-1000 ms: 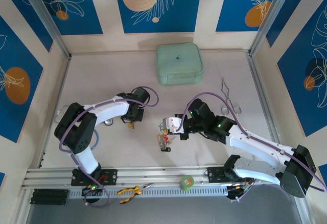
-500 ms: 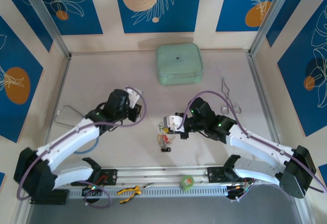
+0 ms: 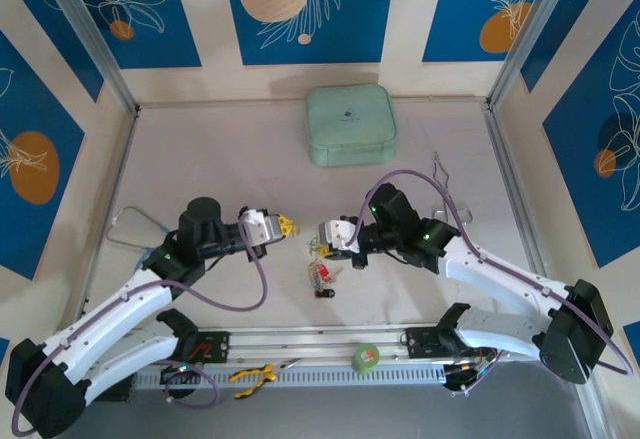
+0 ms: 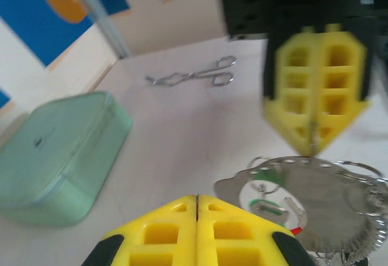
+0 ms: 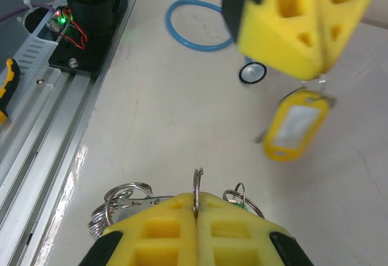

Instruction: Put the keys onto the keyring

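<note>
My left gripper (image 3: 287, 224) and right gripper (image 3: 320, 239) face each other tip to tip above the table's middle. The left gripper (image 5: 320, 69) is shut on a small ring from which a key with a yellow tag (image 5: 299, 125) hangs. The right gripper (image 5: 195, 200) is shut on a thin silvery ring of the keyring (image 5: 197, 181), which stands edge-on between its fingers. From it hangs the silvery keyring bunch (image 4: 321, 199) with green-tagged (image 4: 267, 205) and red-tagged keys. More keys (image 3: 320, 274) trail to the table below it.
A mint-green case (image 3: 350, 124) sits at the back centre. Steel forceps (image 3: 445, 194) lie behind the right arm. A stethoscope with a blue tube (image 5: 200, 26) lies left. Yellow-handled pliers (image 3: 252, 374) and a green tape roll (image 3: 366, 358) rest on the front rail.
The left arm has swung from the left toward the centre, bringing the yellow-tagged key up to the right gripper. The right gripper has barely moved.
</note>
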Motion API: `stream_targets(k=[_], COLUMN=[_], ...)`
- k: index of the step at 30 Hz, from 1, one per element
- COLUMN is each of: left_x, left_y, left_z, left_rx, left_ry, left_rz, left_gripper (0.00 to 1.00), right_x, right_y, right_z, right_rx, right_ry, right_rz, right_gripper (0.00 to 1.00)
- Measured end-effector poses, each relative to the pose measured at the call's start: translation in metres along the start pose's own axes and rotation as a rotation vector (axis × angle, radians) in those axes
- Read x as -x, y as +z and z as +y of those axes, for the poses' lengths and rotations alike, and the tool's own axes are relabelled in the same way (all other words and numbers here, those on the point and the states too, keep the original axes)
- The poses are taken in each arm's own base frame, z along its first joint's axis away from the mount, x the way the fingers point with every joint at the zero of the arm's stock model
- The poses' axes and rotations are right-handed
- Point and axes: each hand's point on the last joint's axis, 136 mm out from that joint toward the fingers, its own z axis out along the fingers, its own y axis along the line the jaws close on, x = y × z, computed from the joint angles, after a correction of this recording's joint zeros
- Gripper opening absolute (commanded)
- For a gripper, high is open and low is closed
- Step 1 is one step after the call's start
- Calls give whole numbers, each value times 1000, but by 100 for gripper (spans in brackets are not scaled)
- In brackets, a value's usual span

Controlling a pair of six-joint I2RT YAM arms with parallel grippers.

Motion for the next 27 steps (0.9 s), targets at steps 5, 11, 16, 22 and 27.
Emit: stream_targets(k=[5, 11, 16, 22, 27], left_x=[8, 11, 15, 19, 13], left_y=[0, 0, 1, 2, 3], left_z=[-16, -33, -45, -53, -57], left_rx=[-86, -157, -208, -242, -251], left_ry=[127, 260, 358, 435, 464], left_rz=[-64, -95, -99, -100, -77], left_gripper=[0, 0, 0, 0, 0], right_x=[6, 8, 9, 11, 8], right_y=[1, 2, 4, 6, 7], right_z=[-2, 0, 1, 0, 4], right_rx=[37, 81, 107, 129, 151], right_ry=[6, 9, 0, -19, -21], right_rz=[-8, -16, -10, -5, 12], right_gripper=[0, 0, 0, 0, 0])
